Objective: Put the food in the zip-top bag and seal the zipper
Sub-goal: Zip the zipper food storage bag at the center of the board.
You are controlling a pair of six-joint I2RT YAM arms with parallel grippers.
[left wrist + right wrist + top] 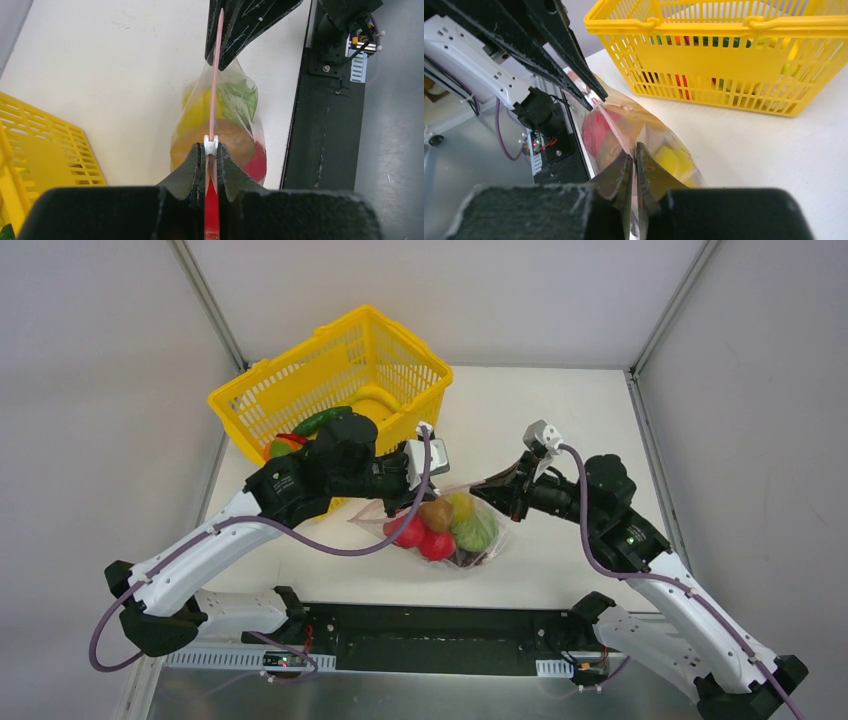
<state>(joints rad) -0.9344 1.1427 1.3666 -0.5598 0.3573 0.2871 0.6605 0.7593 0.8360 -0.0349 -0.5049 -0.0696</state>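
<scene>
Basket: yellow plastic lattice basket [330, 375], taken as reference.
Bag: clear floppy zip-top bag [372, 523] was held by its mouth edge just in front of the basket.
Left gripper [211, 159]: clamped on the thin pink-red zipper strip [215, 90] partway along, by the small white slider [210, 145].
Right gripper [634, 161]: clamped on the strip's end farther from the basket.
Food: glossy toy fruits and vegetables [440, 525] sat inside the bag; others lay in the basket.
</scene>
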